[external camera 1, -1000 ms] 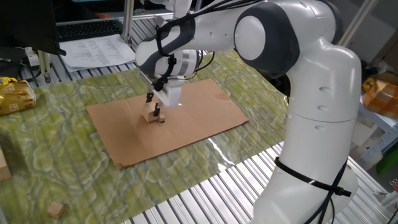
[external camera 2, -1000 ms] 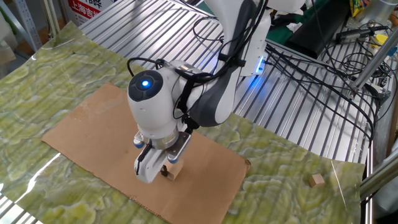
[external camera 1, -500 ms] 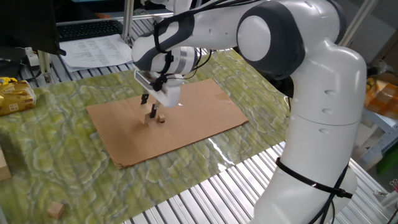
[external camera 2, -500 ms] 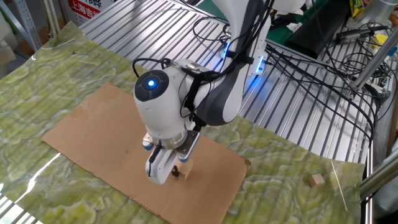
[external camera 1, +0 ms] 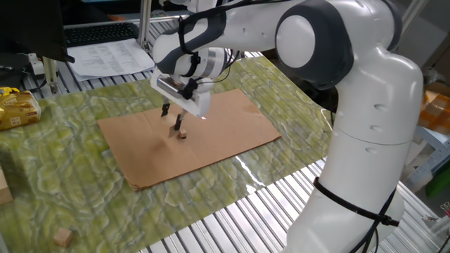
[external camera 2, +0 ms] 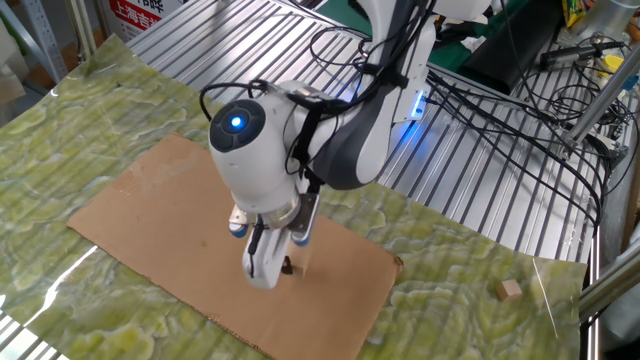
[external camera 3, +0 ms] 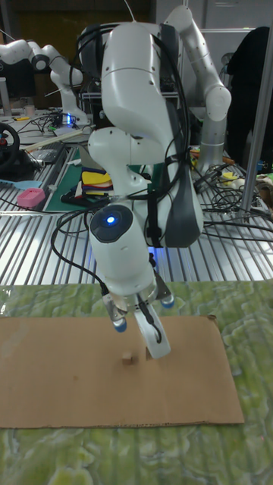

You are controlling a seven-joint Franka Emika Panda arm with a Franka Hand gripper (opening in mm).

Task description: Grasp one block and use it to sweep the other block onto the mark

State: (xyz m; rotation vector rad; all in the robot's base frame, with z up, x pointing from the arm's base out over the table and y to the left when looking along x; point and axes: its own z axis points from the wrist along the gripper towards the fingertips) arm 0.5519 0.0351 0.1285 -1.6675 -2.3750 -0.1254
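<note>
One block, a light tan cube (external camera 3: 129, 358), is held above the brown cardboard (external camera 1: 218, 130) between my gripper's fingers. The other block (external camera 1: 181, 135), tiny and darker brown, lies on the cardboard right by the tip of one finger, and also appears at the other block (external camera 2: 287, 266) beside that white finger. My gripper (external camera 1: 172, 118) hovers just above the cardboard, with the tan cube between its fingers. In the other fixed view the gripper (external camera 2: 272, 262) and its hand cover the tan cube. The mark cannot be made out and may lie under the tiny cube or the fingers.
A mid-sized tan cube (external camera 1: 63, 235) lies off the cardboard on the green mat (external camera 1: 56, 176), far from the arm, also seen as the mid-sized cube (external camera 2: 511, 290). Metal slats ring the mat. Papers, a keyboard and a yellow packet sit at the far side.
The gripper was down around the tan cube and has risen a little, lifting the cube off the cardboard. The tiny cube now shows beside the fingertip.
</note>
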